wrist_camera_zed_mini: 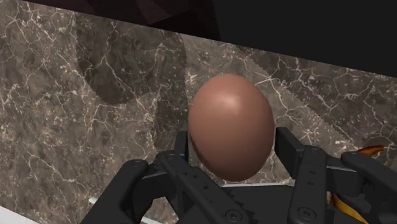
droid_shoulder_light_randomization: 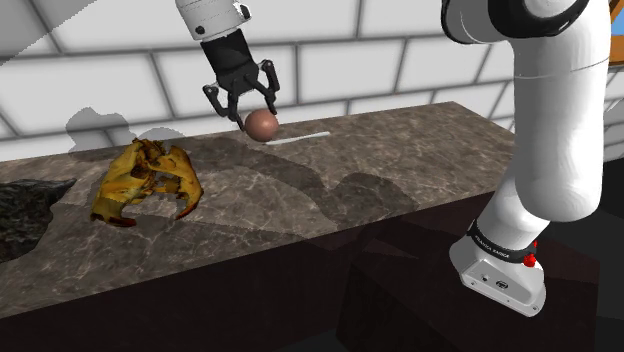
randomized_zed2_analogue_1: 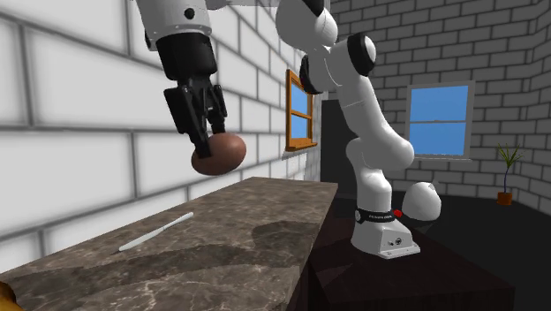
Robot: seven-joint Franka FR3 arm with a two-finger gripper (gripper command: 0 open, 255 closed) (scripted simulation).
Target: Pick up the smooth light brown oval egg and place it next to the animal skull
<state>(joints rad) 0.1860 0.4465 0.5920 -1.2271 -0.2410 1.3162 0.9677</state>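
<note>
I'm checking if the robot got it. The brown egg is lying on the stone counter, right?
No. The brown egg is not lying on the counter: the end effector clasps it, lifted clear above the counter. The second exterior view shows the gap.

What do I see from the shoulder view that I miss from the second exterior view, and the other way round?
Shoulder view: the yellow-brown skull whole, lying on the counter toward that view's left. Second exterior view: a potted plant and a blue window on the far wall. Both: the brown egg clasped in the gripper above the marbled counter, and a thin white stick lying on it.
</note>
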